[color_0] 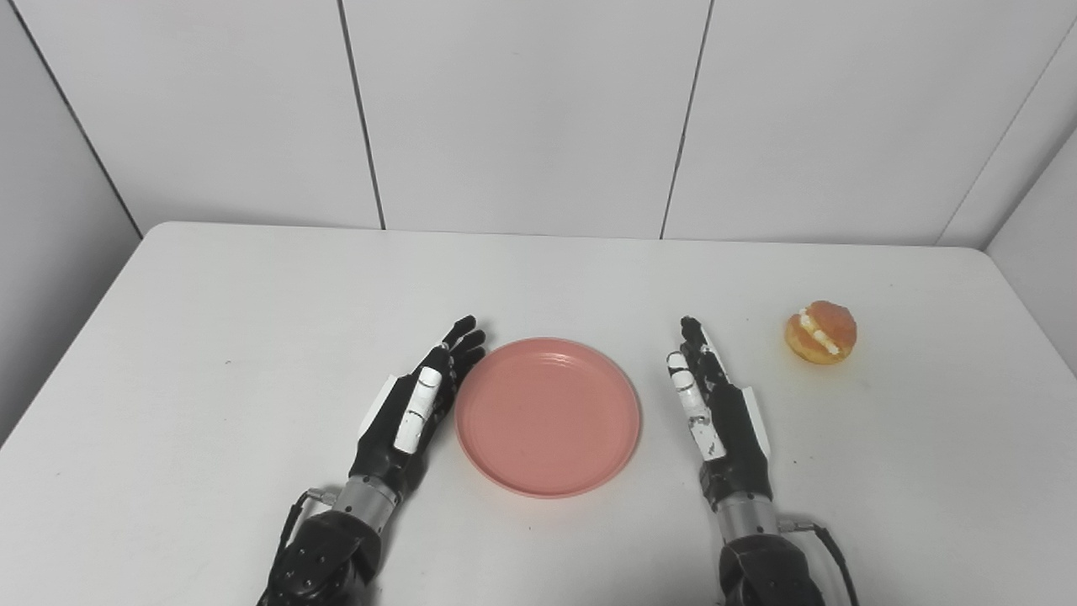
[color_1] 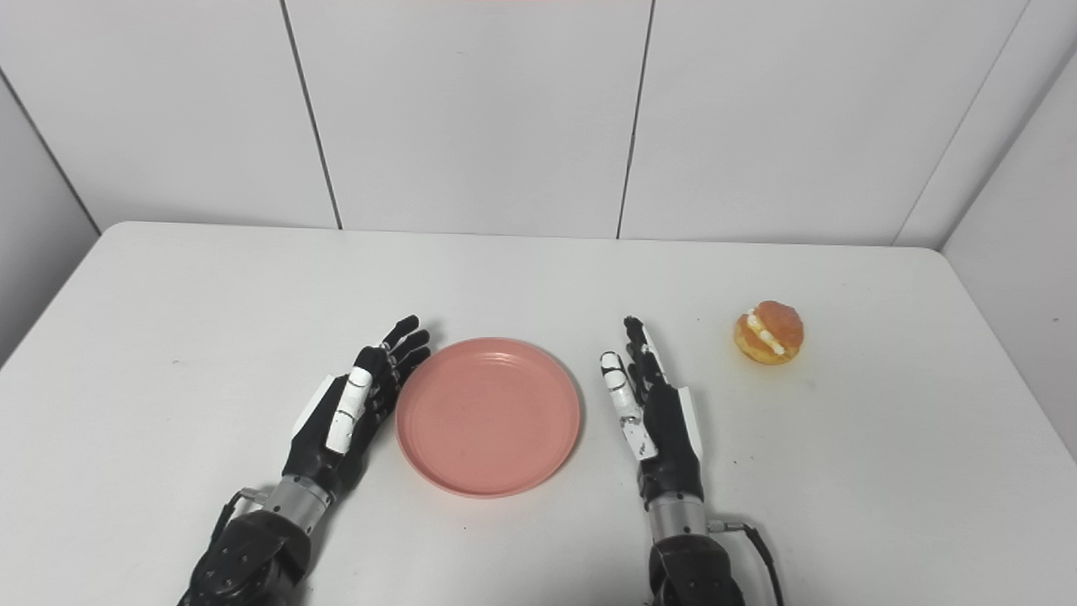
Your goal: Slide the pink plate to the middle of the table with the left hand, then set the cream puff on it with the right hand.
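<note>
The pink plate (color_0: 547, 414) lies flat near the middle of the white table (color_0: 210, 337), with nothing on it. My left hand (color_0: 416, 404) rests open against the plate's left rim, fingers straight and pointing away from me. My right hand (color_0: 713, 404) lies open to the right of the plate, a small gap apart from its rim, holding nothing. The cream puff (color_0: 820, 332), golden with a white cream band, sits on the table further right and a little beyond my right hand's fingertips.
White panel walls (color_0: 522, 109) close in the table at the back and on both sides. A cable (color_0: 837, 555) runs from my right wrist near the front edge.
</note>
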